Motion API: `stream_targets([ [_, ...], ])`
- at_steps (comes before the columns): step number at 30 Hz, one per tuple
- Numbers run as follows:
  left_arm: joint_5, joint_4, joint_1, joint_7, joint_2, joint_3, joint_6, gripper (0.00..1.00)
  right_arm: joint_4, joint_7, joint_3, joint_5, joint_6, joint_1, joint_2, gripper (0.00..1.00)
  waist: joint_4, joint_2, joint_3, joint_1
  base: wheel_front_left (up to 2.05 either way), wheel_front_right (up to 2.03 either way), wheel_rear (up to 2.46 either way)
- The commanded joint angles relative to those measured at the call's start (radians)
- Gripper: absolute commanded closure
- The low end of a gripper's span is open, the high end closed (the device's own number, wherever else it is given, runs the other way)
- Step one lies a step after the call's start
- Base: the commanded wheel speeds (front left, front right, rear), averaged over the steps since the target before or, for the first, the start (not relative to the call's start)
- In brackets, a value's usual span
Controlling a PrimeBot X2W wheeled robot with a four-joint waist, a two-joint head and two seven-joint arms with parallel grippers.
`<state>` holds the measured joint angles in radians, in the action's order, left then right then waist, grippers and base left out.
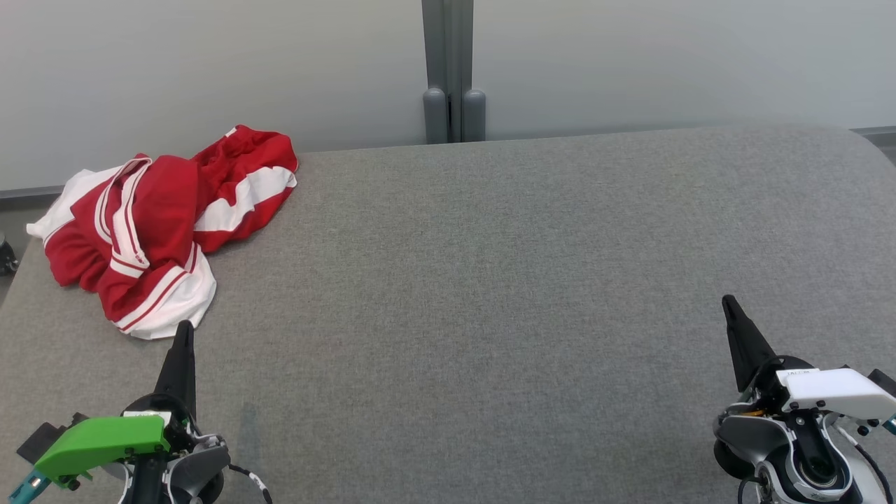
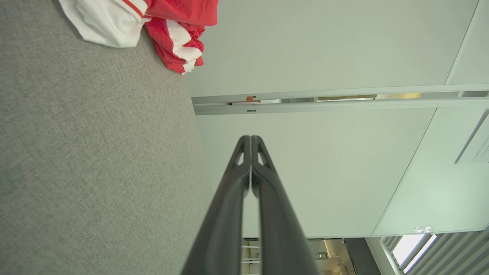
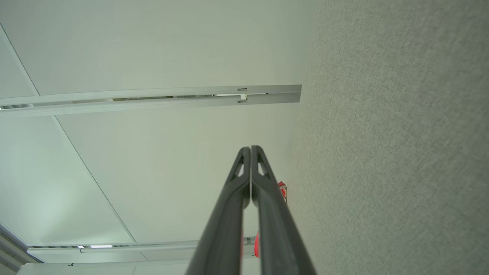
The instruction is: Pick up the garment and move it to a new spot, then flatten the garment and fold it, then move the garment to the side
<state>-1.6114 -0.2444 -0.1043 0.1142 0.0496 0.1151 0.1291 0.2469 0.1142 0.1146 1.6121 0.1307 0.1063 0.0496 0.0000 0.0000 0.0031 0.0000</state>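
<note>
A red and white garment (image 1: 161,224) lies crumpled at the far left corner of the grey table (image 1: 490,294); part of it hangs over the left edge. The garment (image 2: 153,23) also appears at the top of the left wrist view, and a sliver of the garment (image 3: 282,189) peeks past the fingers in the right wrist view. My left gripper (image 1: 184,327) is shut and empty, its tip just short of the garment's near white hem. At the near right, my right gripper (image 1: 728,301) is shut and empty, far from the garment. The pressed-together fingertips of each gripper (image 2: 250,138) (image 3: 250,148) touch.
A pale wall panel runs behind the table, with a grey post (image 1: 448,70) at its middle. The grey fabric surface stretches wide between the two grippers. The table's far right corner (image 1: 861,140) is rounded.
</note>
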Motion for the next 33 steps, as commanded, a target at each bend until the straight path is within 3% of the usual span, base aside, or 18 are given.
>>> stream_targets([
  [1,-0.003,0.001,-0.010,0.002,0.001,0.001,0.006,1.00,-0.005,0.002,0.000,0.002,0.000,0.006,0.002,1.00,0.000,0.0000,0.000,0.0000,0.00,0.00,0.00],
  [6,-0.003,0.001,-0.010,0.002,0.001,0.001,0.006,1.00,-0.005,0.002,0.000,0.002,0.000,0.006,0.002,1.00,0.000,0.0000,0.000,0.0000,0.00,0.00,0.00],
  [7,0.000,-0.002,0.001,0.000,0.000,-0.001,0.000,0.00,0.003,0.000,0.000,0.000,0.000,-0.001,-0.001,0.00,0.000,0.0000,0.000,0.0000,0.00,0.00,0.00],
  [8,0.000,-0.007,0.003,-0.002,-0.001,-0.002,0.000,1.00,0.007,-0.001,-0.001,0.000,0.000,-0.003,-0.002,1.00,0.000,0.0000,0.000,0.0000,0.00,0.00,0.00],
  [9,0.001,-0.016,0.010,-0.003,-0.003,-0.004,0.000,0.00,0.015,-0.002,-0.003,-0.001,0.000,-0.010,-0.004,0.00,0.000,0.0000,0.000,0.0000,0.00,0.00,0.00],
  [21,0.027,-0.025,0.058,-0.049,-0.007,-0.051,-0.002,0.00,0.027,-0.049,-0.027,-0.025,0.000,-0.058,-0.009,0.00,0.000,0.0000,-0.009,0.0000,0.00,0.00,0.00],
  [33,0.176,0.027,0.070,-0.103,-0.005,-0.092,-0.048,0.00,-0.007,-0.103,-0.033,-0.153,0.000,-0.080,-0.007,0.00,0.000,0.0000,-0.019,0.0000,0.00,0.00,0.00],
])
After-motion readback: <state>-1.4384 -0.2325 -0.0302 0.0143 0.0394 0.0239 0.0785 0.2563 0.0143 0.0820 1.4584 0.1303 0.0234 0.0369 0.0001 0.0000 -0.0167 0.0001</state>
